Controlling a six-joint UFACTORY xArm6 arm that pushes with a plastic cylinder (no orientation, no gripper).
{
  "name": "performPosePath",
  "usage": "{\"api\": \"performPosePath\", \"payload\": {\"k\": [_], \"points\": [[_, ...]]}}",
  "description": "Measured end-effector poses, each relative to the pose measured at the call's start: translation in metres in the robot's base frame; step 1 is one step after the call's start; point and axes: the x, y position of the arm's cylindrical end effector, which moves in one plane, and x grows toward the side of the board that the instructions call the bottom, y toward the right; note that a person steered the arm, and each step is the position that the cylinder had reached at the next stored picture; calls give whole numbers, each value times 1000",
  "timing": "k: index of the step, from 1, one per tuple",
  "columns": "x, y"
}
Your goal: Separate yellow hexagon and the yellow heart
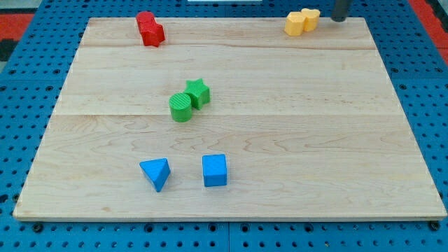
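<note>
Yellow hexagon [295,24] and yellow heart [310,17] touching, at board's top-right edge.

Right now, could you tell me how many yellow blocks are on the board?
2: the yellow hexagon and the yellow heart, touching at the view's top right, just left of my tip. None seems hidden.

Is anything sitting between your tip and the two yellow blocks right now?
Nothing visible. My tip is at the view's top right, just right of the yellow pair, with only bare board between. The two yellow blocks touch each other; I cannot tell which is the hexagon and which the heart. The red, green and blue blocks all lie well to the left.
</note>
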Motion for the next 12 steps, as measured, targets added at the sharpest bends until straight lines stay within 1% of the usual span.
{"api": "performPosePath", "payload": {"k": [1, 2, 4, 5, 6, 7, 8, 9, 10, 11, 12], "points": [[0, -63], [4, -82], [11, -81], [35, -57], [59, -86], [67, -119], [59, -134], [66, -90], [24, -71], [1, -72], [-1, -78]]}}
